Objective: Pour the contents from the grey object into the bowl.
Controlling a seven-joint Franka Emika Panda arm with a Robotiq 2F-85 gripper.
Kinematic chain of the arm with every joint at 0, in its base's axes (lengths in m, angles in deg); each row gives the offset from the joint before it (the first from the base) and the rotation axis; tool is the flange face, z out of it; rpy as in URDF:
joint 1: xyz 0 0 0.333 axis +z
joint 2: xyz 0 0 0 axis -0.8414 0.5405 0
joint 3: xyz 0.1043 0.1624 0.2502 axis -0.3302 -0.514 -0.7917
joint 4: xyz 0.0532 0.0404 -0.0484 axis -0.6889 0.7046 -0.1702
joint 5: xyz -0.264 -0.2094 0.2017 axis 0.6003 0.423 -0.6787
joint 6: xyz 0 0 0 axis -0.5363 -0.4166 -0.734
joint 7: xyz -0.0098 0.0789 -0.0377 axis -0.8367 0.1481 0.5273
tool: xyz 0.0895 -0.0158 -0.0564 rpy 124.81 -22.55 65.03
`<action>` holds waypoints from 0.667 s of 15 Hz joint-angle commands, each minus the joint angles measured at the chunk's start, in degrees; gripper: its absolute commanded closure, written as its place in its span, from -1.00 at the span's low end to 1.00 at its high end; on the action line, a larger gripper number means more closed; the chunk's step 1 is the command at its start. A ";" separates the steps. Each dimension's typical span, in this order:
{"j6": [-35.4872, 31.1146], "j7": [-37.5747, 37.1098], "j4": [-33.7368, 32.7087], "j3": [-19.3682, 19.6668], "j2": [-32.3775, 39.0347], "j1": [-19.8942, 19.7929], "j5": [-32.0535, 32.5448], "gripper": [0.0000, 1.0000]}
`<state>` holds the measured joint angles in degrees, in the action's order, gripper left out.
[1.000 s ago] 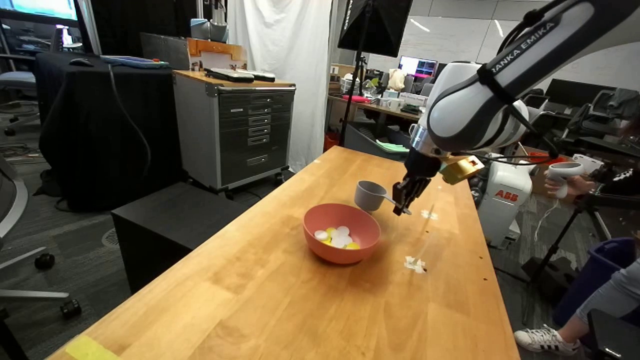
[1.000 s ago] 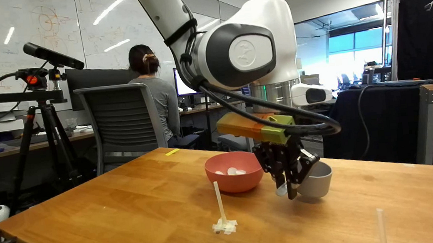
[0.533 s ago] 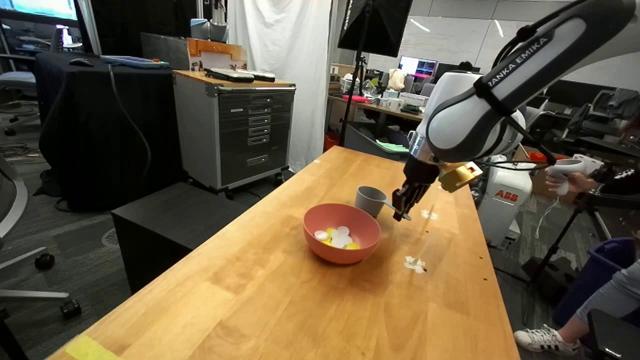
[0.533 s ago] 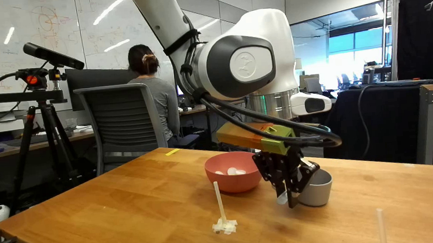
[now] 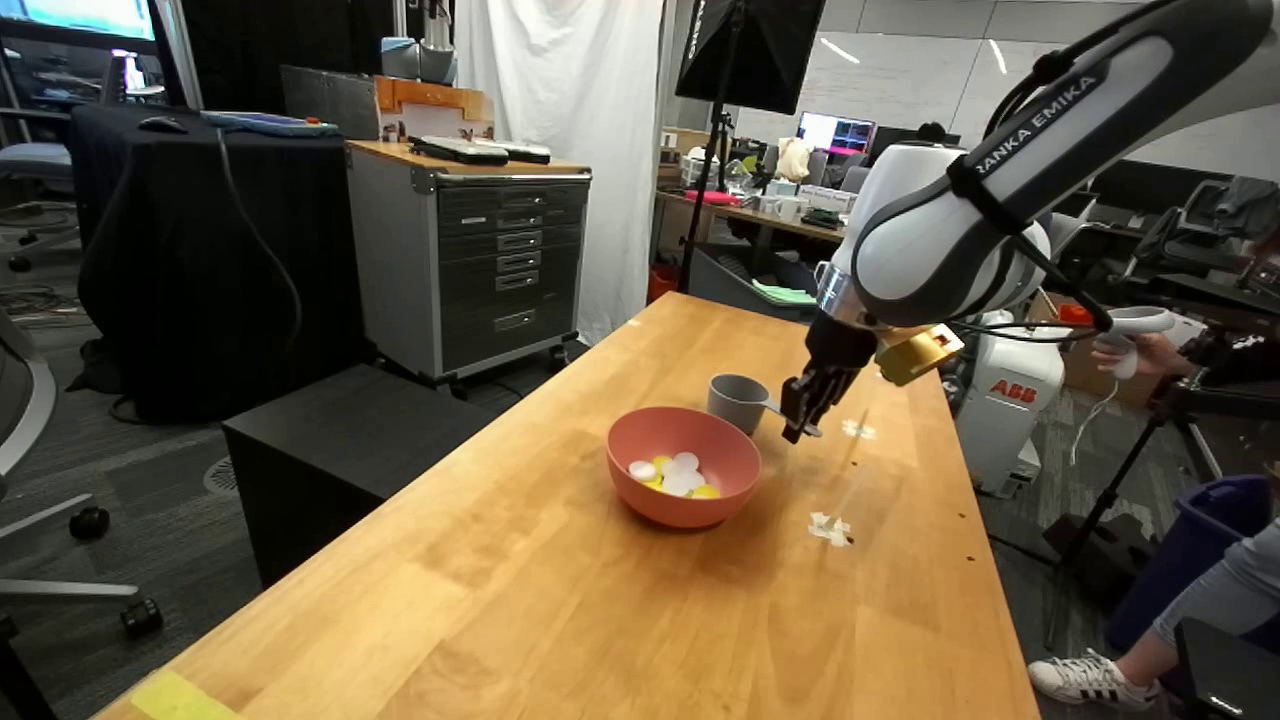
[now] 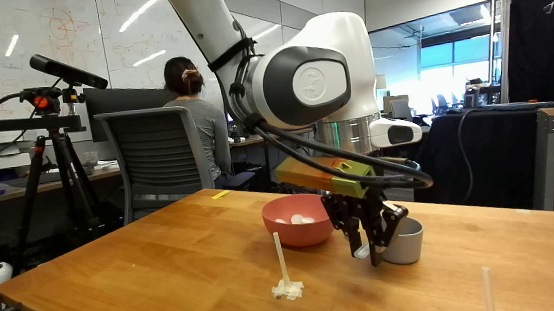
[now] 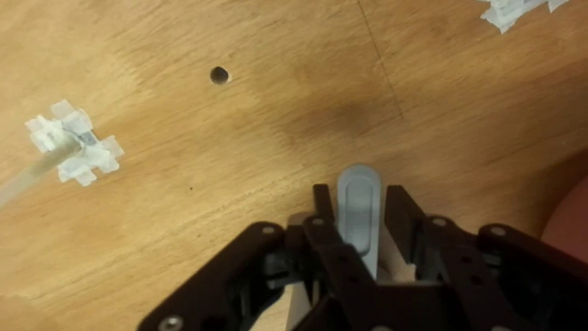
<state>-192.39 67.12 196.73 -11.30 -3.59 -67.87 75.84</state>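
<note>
Now, bowl (image 5: 682, 512): white and yellow discs (image 5: 680, 481) inside.
Cup (image 5: 735, 408): upright on the table (image 5: 560, 570), at the bowl's one o'clock in an exterior view.
Gripper (image 7: 358, 187): fingers (image 7: 398, 207) slightly spread, astride the cup's handle (image 7: 359, 211).

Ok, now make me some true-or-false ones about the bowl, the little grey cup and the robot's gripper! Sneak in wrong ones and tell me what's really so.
1. The pink-red bowl has round pieces in it. True.
2. The grey cup is smaller than the bowl. True.
3. All the pieces in the bowl are white. False: some are yellow.
4. The cup is lying on its side. False: it stands upright on the table.
5. The gripper has the cup's handle between its fingers. True.
6. The gripper is inside the bowl. False: it is outside the bowl, at the cup's handle.
</note>
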 commanded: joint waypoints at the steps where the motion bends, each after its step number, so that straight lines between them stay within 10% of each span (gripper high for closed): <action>1: -1.73 -1.98 1.61 0.22 -1.49 0.81 1.25 -0.05; 7: -1.78 -2.41 5.08 0.25 -5.70 1.47 1.27 -0.29; 10: -1.27 -2.69 9.97 0.73 -11.76 1.68 1.47 -0.75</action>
<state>-193.26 66.21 199.83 -11.32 -7.49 -66.92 75.85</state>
